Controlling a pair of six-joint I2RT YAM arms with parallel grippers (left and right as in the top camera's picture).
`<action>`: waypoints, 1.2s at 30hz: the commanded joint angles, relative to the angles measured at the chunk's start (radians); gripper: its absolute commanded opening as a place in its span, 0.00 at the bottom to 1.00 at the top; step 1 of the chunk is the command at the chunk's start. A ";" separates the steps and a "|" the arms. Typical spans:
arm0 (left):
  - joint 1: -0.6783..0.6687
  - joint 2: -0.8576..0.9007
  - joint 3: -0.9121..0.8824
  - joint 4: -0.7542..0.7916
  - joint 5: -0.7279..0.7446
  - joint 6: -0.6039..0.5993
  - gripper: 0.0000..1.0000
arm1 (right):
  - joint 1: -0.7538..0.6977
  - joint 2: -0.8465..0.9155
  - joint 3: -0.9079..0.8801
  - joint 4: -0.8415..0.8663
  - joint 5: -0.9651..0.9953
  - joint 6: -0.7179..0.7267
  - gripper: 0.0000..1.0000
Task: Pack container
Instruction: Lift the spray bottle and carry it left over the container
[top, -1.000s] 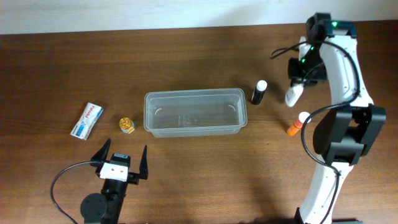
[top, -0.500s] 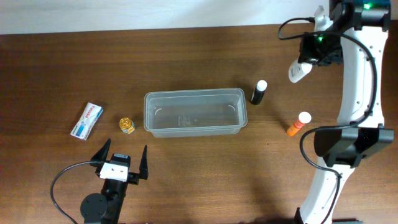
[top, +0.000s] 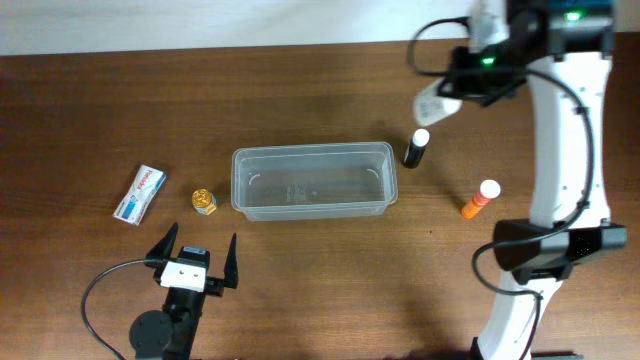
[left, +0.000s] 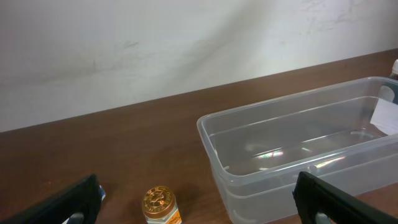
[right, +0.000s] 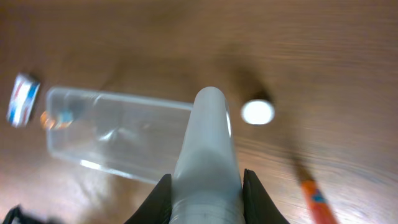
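The clear plastic container (top: 312, 152) lies empty at the table's middle. My right gripper (top: 458, 88) hangs above the table behind and to the right of it, shut on a white bottle (top: 436, 104) that points down-left. In the right wrist view the white bottle (right: 207, 143) fills the space between the jaws of the right gripper (right: 206, 182), with the container (right: 118, 134) below and to the left. My left gripper (top: 195, 262) rests open near the front edge, in front of the container's left end. Its view shows the container (left: 261, 113) ahead to the right.
A black bottle with a white cap (top: 415, 148) stands just right of the container. An orange tube (top: 478, 200) lies further right. Left of the container sit a gold-lidded jar (top: 204, 202) and a white and blue tube box (top: 139, 193). The jar (left: 160, 204) sits just beyond the tips of the left fingers.
The right arm has swung up, toward the back and then left with the white bottle, from beside the orange tube to behind the black bottle. The left arm has not moved.
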 joint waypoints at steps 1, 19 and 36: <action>0.004 -0.010 -0.003 -0.006 -0.007 0.016 0.99 | 0.087 -0.040 0.026 -0.006 -0.006 0.020 0.15; 0.004 -0.010 -0.003 -0.006 -0.007 0.016 0.99 | 0.265 -0.043 -0.224 -0.006 0.248 0.176 0.12; 0.004 -0.010 -0.003 -0.006 -0.007 0.016 0.99 | 0.370 -0.043 -0.288 0.021 0.381 0.305 0.13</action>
